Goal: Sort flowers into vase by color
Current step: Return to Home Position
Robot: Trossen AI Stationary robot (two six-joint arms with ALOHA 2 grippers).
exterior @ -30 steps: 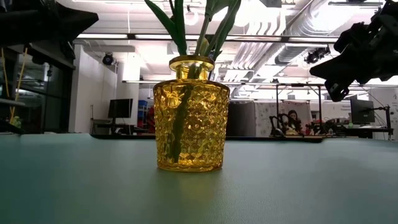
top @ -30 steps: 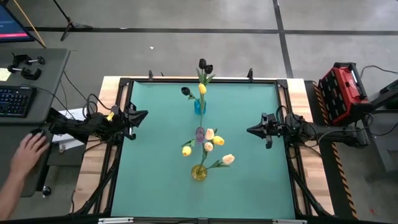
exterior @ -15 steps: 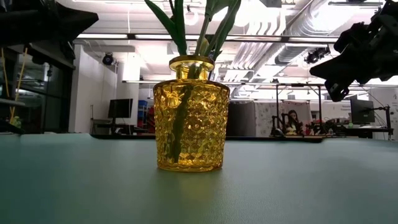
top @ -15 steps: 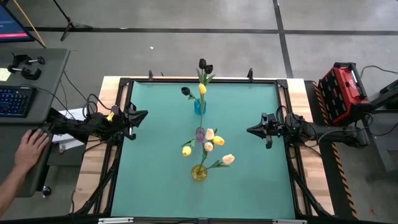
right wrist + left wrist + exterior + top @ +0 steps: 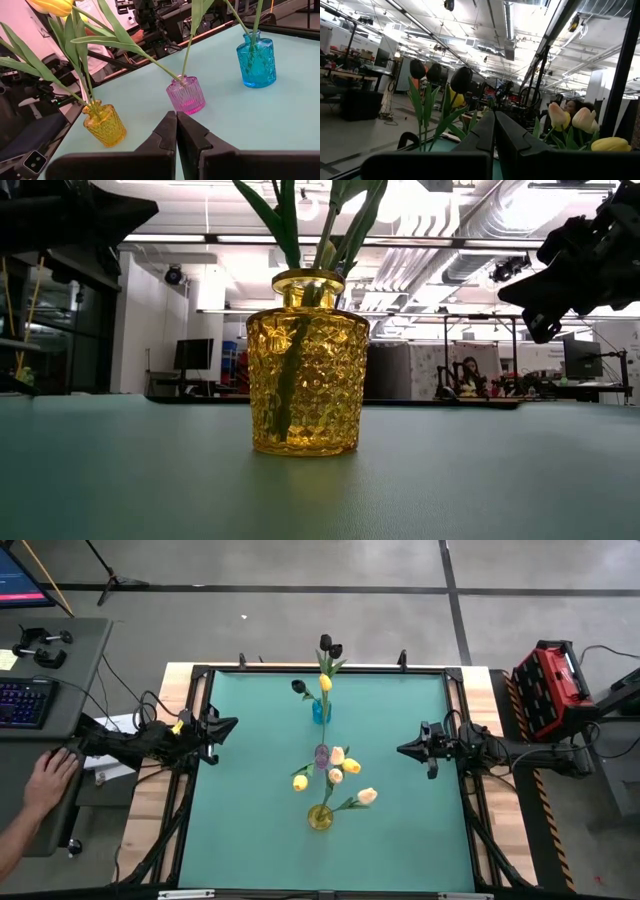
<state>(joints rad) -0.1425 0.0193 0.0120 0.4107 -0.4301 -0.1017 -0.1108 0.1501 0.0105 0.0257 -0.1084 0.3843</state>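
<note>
Three small glass vases stand in a line down the table's middle: a blue vase (image 5: 320, 711) at the far side with near-black tulips (image 5: 327, 643) and a yellow one, a pink vase (image 5: 321, 754) in the middle, and a yellow vase (image 5: 319, 817) nearest, with yellow and pale peach tulips (image 5: 340, 769) spreading above them. The stems stand in the vases' necks. My left gripper (image 5: 234, 724) is shut and empty at the left edge. My right gripper (image 5: 401, 750) is shut and empty at the right edge.
The green mat (image 5: 250, 820) lies bare around the vases. A person's hand (image 5: 45, 780) rests on a side desk beyond the left edge, by a keyboard (image 5: 22, 702). A red case (image 5: 548, 680) stands beyond the right edge.
</note>
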